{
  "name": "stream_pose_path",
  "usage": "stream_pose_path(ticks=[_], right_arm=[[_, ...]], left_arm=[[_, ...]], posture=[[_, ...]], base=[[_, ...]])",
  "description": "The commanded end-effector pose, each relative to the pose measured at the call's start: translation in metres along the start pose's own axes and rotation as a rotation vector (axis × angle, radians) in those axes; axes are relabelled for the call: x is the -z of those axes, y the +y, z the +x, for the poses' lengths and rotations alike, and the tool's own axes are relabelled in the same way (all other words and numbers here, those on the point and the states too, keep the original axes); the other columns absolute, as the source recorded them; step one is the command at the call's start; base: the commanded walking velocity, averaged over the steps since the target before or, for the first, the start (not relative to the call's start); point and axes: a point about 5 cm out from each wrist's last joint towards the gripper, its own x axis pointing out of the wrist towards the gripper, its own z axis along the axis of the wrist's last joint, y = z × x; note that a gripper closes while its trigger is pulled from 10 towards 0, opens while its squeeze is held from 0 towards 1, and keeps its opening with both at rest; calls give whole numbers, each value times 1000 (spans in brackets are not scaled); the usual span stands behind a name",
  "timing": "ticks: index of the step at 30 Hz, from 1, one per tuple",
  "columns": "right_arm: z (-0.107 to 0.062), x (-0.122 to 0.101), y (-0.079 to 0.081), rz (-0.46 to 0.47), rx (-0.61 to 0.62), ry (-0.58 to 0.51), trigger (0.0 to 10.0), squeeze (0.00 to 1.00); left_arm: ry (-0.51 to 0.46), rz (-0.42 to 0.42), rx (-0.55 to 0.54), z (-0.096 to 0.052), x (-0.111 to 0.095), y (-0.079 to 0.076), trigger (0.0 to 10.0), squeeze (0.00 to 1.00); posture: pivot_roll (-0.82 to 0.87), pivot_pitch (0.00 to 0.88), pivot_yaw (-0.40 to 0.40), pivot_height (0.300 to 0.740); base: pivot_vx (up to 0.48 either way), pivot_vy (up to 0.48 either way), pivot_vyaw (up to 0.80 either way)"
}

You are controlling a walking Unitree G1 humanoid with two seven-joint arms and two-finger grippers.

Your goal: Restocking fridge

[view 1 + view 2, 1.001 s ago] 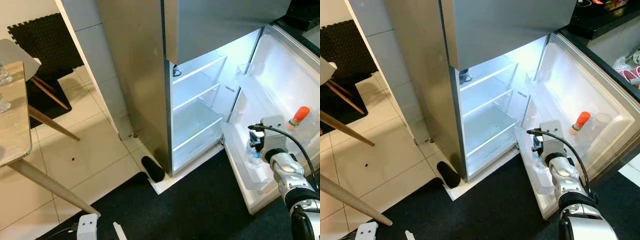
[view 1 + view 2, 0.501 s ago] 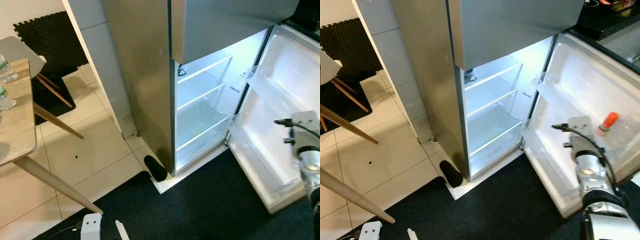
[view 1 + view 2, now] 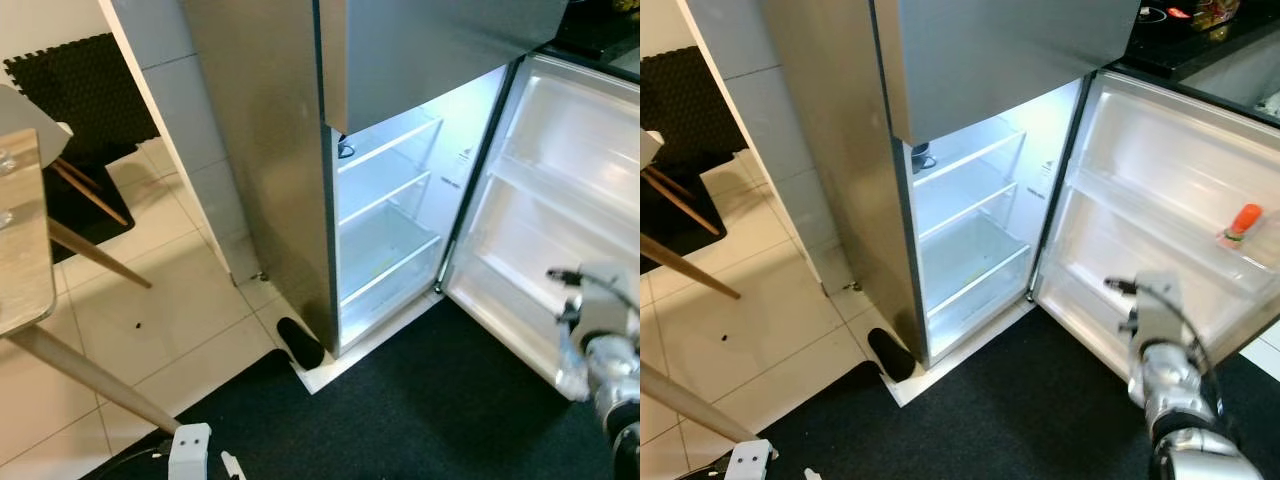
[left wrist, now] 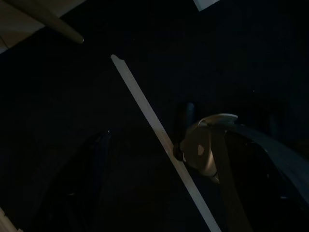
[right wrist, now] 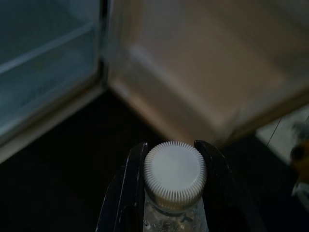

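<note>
Right pincer (image 5: 175, 193) pinching bottle (image 5: 175, 176) | near fridge door (image 3: 1160, 215) | keep upright, set squarely into door shelf (image 3: 1150, 225)

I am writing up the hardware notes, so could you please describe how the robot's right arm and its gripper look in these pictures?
The right arm is silver metal built of rounded, ribbed segments, with a pale boxy wrist block and a thin black cable looping over it. The right gripper has two black fingers with smooth, rounded tips.
</note>
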Motion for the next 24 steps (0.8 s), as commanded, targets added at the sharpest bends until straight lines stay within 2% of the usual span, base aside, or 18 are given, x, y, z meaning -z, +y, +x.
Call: stream_pose_path(ticks=[1,2,4,5,6,8,10,12,13,17,19,21,24], right_arm=[[-9,32,6,17,-13,125,10000,0],[-9,32,6,17,-13,125,10000,0],[-22,64,13,-18,-45,245,10000,0],[-22,64,13,-18,-45,245,10000,0],[-30,81,16,-21,-55,309,10000,0],[-30,81,16,-21,-55,309,10000,0],[-49,115,19,-17,-71,429,10000,0],[-63,135,23,-21,-90,502,10000,0],[-63,135,23,-21,-90,502,10000,0],[-87,165,29,-68,-135,619,10000,0],[-87,165,29,-68,-135,619,10000,0],[-99,177,34,-83,-162,672,10000,0],[-106,184,41,-103,-195,699,10000,0]], left_arm=[[21,-16,10,-1,8,-4,10000,0],[21,-16,10,-1,8,-4,10000,0],[28,-14,15,-1,10,-5,10000,0],[28,-14,15,-1,10,-5,10000,0],[29,-15,17,-1,11,-6,10000,0],[29,-15,17,-1,11,-6,10000,0],[31,-19,21,-1,11,-7,10000,0],[32,-21,23,-1,11,-8,10000,0],[32,-21,23,-1,11,-8,10000,0],[51,-10,42,0,12,-12,10000,0],[51,-10,42,0,12,-12,10000,0],[53,-8,41,1,12,-12,10000,0],[54,-10,39,1,12,-12,10000,0]], posture=[[-21,82,26,740],[-21,82,26,740],[-19,77,26,740],[-19,77,26,740],[-19,77,26,740],[-19,77,26,740],[-20,75,27,740],[-21,71,26,740],[-21,71,26,740],[-17,60,28,740],[-17,60,28,740],[-13,52,27,740],[-13,47,26,740]], base=[[0,0,0],[0,0,0],[0,0,-584],[0,0,-769],[0,0,-775],[0,0,-775],[0,0,-769],[0,0,-769],[0,0,-769],[0,0,-769],[0,0,-769],[0,0,-769],[0,0,-769]])
